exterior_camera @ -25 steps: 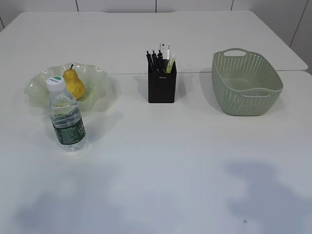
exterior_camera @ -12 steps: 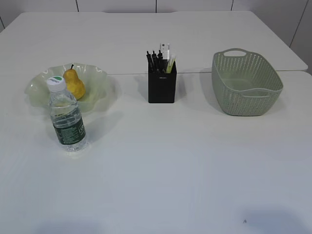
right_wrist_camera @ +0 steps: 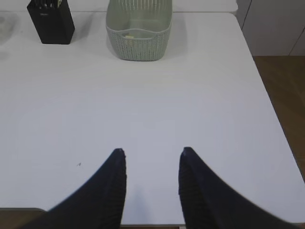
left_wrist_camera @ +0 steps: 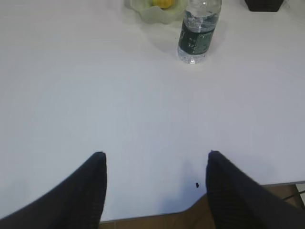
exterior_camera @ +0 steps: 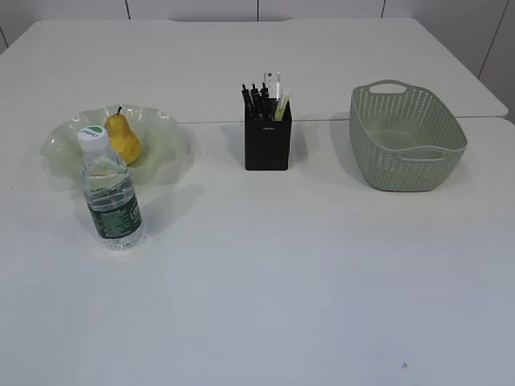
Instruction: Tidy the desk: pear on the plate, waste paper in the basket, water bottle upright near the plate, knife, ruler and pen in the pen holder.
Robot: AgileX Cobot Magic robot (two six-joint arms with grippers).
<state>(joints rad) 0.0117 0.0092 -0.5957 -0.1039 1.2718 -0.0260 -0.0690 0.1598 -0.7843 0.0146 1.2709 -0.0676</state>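
A yellow pear (exterior_camera: 123, 137) lies on the pale green wavy plate (exterior_camera: 165, 153) at the left. The water bottle (exterior_camera: 110, 193) stands upright just in front of the plate; it also shows in the left wrist view (left_wrist_camera: 198, 31). The black pen holder (exterior_camera: 267, 143) at the centre holds pens, a ruler and a knife. The green basket (exterior_camera: 406, 137) stands at the right; in the right wrist view (right_wrist_camera: 139, 26) something pale lies inside it. My left gripper (left_wrist_camera: 155, 155) is open and empty over the table's front edge. My right gripper (right_wrist_camera: 152, 151) is open and empty near the front edge.
The white table (exterior_camera: 282, 265) ends at a front edge in both wrist views, with brown floor (right_wrist_camera: 281, 90) to the right. A seam (exterior_camera: 322, 121) between two tabletops runs behind the pen holder.
The arms' shadows on the front of the table have shrunk away toward the front edge and are now gone. The objects have not moved.
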